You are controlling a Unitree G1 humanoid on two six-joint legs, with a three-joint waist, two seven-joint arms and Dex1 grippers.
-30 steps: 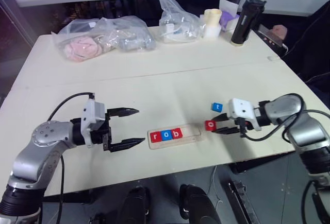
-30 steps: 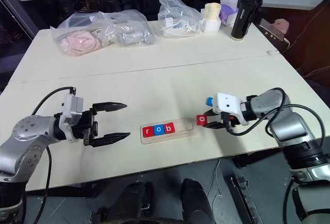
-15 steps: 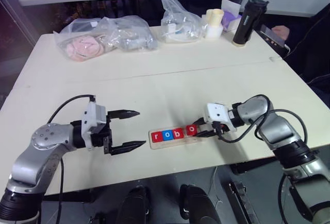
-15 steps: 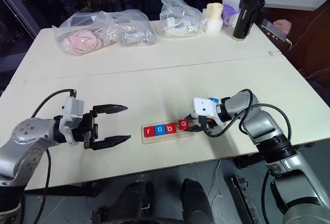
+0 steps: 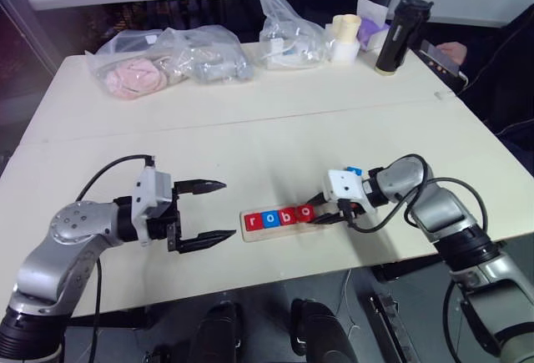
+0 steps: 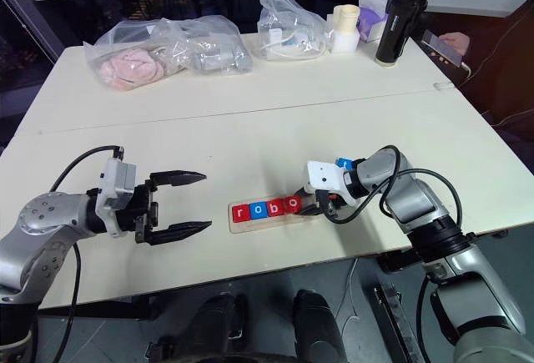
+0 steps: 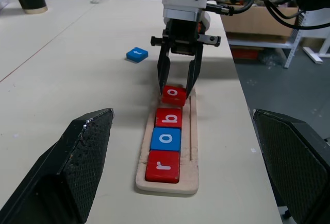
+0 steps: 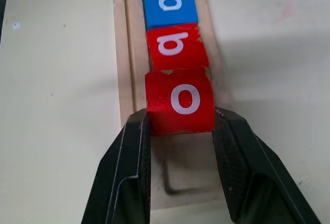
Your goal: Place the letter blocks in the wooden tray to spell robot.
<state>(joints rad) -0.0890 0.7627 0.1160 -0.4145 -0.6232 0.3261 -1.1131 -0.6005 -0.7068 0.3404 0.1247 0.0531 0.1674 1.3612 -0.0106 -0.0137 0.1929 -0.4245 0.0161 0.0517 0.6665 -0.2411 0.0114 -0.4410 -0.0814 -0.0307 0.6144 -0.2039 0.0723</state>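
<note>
Right tool [image 8: 180,131] grips red "o" block [image 8: 179,100], white lowercase letter.

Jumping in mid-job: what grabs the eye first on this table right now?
The right gripper is shut on a red o block, lowering it into the wooden tray right after r, o, b. The blue t block waits on the table beyond it, and the left gripper hangs open to the tray's left.

Left hand [image 5: 203,210] hangs level, its fingers spread wide, pointing right. Right hand [image 5: 319,214] angles down leftward, fingers clamped on a red tile [image 8: 179,101].
</note>
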